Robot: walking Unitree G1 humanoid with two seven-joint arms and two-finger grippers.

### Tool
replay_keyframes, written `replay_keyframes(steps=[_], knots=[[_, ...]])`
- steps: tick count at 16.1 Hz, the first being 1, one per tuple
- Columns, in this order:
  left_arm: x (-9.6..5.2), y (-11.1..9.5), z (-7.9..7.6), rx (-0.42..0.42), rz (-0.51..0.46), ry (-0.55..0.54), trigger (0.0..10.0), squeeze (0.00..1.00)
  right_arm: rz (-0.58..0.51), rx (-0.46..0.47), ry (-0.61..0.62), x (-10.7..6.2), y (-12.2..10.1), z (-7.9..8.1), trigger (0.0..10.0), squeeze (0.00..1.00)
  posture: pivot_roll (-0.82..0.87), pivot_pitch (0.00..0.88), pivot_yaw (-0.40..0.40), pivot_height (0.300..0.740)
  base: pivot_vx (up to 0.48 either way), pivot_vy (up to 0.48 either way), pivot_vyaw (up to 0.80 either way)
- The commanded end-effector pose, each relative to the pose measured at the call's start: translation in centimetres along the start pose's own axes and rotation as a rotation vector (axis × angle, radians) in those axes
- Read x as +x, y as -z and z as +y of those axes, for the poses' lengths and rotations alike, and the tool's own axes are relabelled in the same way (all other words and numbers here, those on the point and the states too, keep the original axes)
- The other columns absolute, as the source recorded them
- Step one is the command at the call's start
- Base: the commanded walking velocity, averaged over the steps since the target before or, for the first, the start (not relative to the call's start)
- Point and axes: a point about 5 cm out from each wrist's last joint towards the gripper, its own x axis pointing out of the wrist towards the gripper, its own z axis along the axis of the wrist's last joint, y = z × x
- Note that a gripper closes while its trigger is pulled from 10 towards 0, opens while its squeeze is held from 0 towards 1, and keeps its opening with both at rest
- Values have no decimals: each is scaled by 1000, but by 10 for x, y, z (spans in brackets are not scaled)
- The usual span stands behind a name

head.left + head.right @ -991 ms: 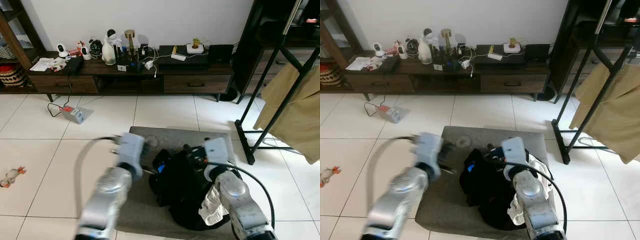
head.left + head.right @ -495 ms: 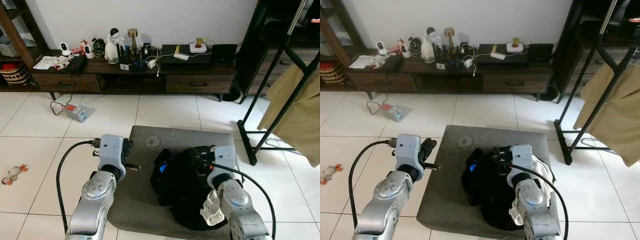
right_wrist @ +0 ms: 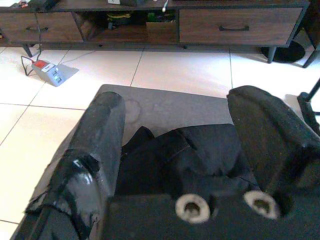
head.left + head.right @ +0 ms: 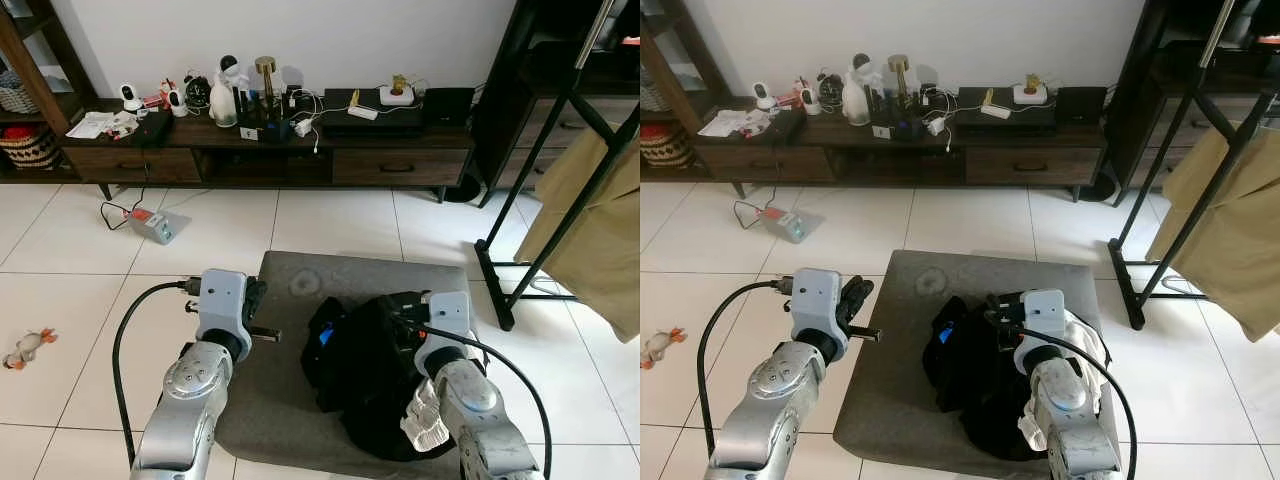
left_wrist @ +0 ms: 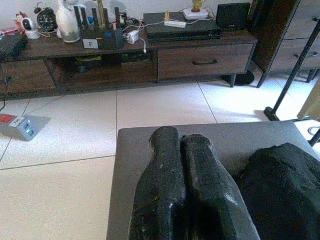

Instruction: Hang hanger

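Right wrist view: reach stage, nothing picked up yet.
My right gripper (image 3: 175,145) was spread wide right above the black garment (image 4: 365,370) heaped on the grey cushion (image 4: 290,300); left gripper (image 5: 182,170) was pinched closed and empty over the cushion's bare left part. Couldn't make out a hanger in the heap, it's probably buried in the cloth. Clothes rack (image 4: 560,180) stood off to my right with a tan garment (image 4: 590,230) on it. Next, I judged: drop the right fingers in, find the hanger, close, lift, carry to the rack.
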Motion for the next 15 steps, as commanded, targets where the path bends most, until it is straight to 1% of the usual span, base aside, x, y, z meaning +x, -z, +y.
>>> replay_keyframes(steps=[1, 4, 5, 6, 9, 10, 12, 13, 15], knots=[[0, 1, 0, 1, 1, 4, 10000, 0, 0, 10, 6, -1, 1, -1, 10000, 0, 95, 165, 0, 740, 0, 0, 0], [0, 1, 0, 1, 1, 4, 10000, 0, 0, 10, 6, -1, 1, -1, 10000, 0, 95, 165, 0, 740, 0, 0, 0], [0, 3, 9, 24, -16, -25, 10000, 0, -21, 5, 36, -2, 0, -7, 10000, 0, 83, 148, 1, 740, 0, 0, 0], [-2, 4, 31, 48, -32, -96, 10000, 0, -38, -24, 70, -3, -3, -19, 10000, 0, 80, 146, 1, 740, 0, 0, 0], [-4, 1, 35, 30, -59, -123, 10000, 0, -47, -26, 82, -3, -5, -22, 10000, 0, 81, 140, -4, 740, 0, 0, 0], [-6, 4, 39, 28, -64, -154, 10000, 0, -47, -28, 83, -3, -4, -21, 10000, 0, 80, 139, -6, 740, 0, 0, 0], [-8, 9, 44, 35, -65, -173, 10000, 0, -52, -33, 79, -3, -4, -21, 10000, 0, 76, 139, -9, 740, 0, 0, 0], [-10, 11, 50, 47, -66, -191, 10000, 0, -56, -34, 83, -4, -3, -23, 10000, 0, 76, 138, -11, 740, 0, 0, 0], [-17, 19, 69, 51, -44, -252, 10000, 0, -35, -20, 138, -8, 5, -40, 10000, 0, 75, 133, -12, 740, 0, 0, 0]])
